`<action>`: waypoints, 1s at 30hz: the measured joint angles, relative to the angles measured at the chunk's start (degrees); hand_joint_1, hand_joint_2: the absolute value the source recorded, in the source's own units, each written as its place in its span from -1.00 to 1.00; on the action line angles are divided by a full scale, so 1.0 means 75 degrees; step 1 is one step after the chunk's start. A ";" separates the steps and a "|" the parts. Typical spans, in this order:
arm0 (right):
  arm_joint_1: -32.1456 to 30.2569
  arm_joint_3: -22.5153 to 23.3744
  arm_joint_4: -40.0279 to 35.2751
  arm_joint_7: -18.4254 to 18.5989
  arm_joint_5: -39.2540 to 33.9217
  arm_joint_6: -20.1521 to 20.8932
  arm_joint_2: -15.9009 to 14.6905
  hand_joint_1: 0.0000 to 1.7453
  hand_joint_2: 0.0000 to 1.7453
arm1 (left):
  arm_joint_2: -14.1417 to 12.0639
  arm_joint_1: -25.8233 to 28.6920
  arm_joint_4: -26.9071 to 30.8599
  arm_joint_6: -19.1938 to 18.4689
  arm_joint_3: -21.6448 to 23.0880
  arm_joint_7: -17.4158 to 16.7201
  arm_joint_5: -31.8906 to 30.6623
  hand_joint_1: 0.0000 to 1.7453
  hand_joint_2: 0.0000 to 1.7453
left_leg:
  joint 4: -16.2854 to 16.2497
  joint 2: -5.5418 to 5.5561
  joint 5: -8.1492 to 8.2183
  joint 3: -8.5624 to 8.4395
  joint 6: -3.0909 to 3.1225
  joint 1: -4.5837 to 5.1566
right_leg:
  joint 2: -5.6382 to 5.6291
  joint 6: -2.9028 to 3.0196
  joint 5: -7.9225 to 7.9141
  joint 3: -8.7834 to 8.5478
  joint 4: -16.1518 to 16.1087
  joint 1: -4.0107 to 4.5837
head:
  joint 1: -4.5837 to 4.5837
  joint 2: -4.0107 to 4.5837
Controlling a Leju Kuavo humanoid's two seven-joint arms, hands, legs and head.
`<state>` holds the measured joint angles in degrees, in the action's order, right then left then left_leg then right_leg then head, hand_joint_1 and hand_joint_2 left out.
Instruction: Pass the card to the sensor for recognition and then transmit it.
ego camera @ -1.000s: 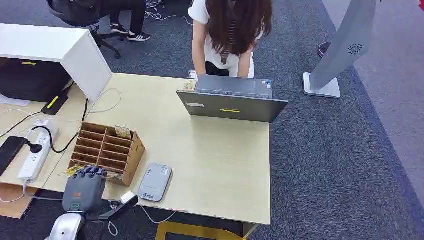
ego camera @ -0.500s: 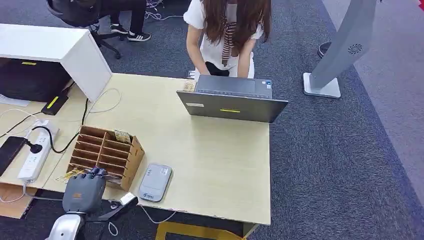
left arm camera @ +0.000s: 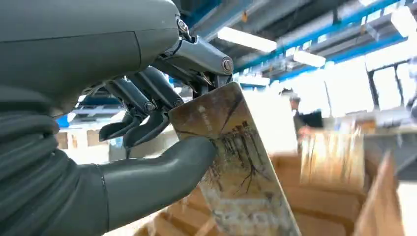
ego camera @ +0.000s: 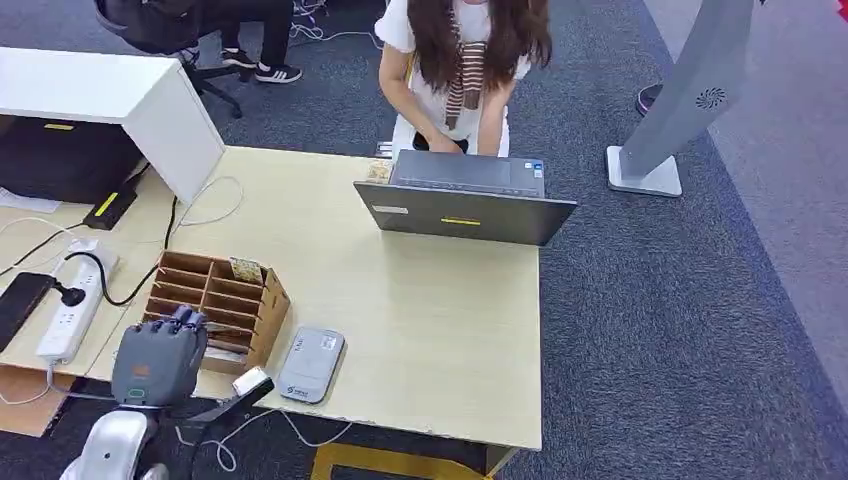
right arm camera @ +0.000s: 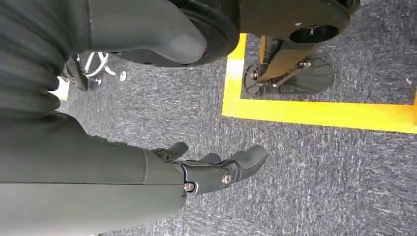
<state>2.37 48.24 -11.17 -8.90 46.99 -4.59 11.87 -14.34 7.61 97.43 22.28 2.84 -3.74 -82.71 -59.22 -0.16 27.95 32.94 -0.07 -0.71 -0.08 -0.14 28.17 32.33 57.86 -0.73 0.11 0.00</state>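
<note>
At the table's front edge, the left hand pinches a card over the box, while the right hand hangs empty, fingers loosely apart.

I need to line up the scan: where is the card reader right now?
In the head view the grey card reader lies flat near the table's front edge, just right of the wooden card organizer, right of the left hand.
</note>
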 joint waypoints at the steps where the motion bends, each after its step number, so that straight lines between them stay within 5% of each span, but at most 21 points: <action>1: -0.0001 0.0015 0.0000 -0.0012 0.0000 -0.0003 0.0000 -1.00 1.00 | -0.0055 -0.0086 0.0147 -0.0065 0.0062 0.0000 0.0023 1.00 1.00 | 0.0000 0.0000 0.0000 0.0000 0.0000 0.0000 | 0.0000 0.0001 -0.0001 -0.0001 0.0000 0.0000 | 0.0003 0.0000; 7: 0.0001 0.0076 0.0000 -0.0014 0.0006 0.0021 0.0000 -1.00 1.00 | -0.0370 -0.0598 0.0768 -0.0316 0.0260 -0.0003 0.0271 1.00 1.00 | 0.0000 -0.0003 -0.0004 -0.0004 -0.0005 -0.0002 | -0.0001 0.0009 -0.0006 0.0001 0.0001 0.0000 | 0.0000 0.0000; 13: 0.0030 0.0076 0.0000 0.0015 0.0265 0.0058 0.0000 -1.00 1.00 | -0.0688 -0.1813 0.0444 -0.0245 0.0272 -0.0064 0.0399 1.00 1.00 | 0.0001 0.0007 -0.0020 -0.0001 -0.0011 -0.0003 | 0.0004 0.0018 -0.0014 0.0000 0.0005 0.0001 | 0.0003 0.0000; 23: 0.0084 0.0015 0.0012 0.0120 0.0571 0.0242 0.0000 -1.00 1.00 | -0.1026 -0.4211 -0.2314 0.0029 0.0289 -0.0061 -0.0324 1.00 1.00 | 0.0000 0.0000 -0.0041 -0.0001 -0.0018 -0.0004 | 0.0001 0.0040 -0.0034 0.0009 0.0014 0.0001 | 0.0000 0.0000; 30: 0.0084 -0.0006 0.0015 0.0198 0.0621 0.0152 0.0020 -1.00 1.00 | -0.1026 -0.4969 -0.3727 0.0075 0.0409 -0.0169 -0.0428 1.00 1.00 | 0.0000 -0.0008 -0.0040 0.0001 -0.0019 -0.0004 | -0.0005 0.0038 -0.0037 0.0015 0.0014 0.0001 | 0.0003 0.0000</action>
<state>3.00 48.19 -11.06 -7.41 51.65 -3.45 12.02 -22.03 -29.65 69.48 22.84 5.90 -5.01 -85.92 -59.22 -0.22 27.65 32.95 -0.21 -0.74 -0.12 0.14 27.89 32.44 57.97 -0.73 0.13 0.00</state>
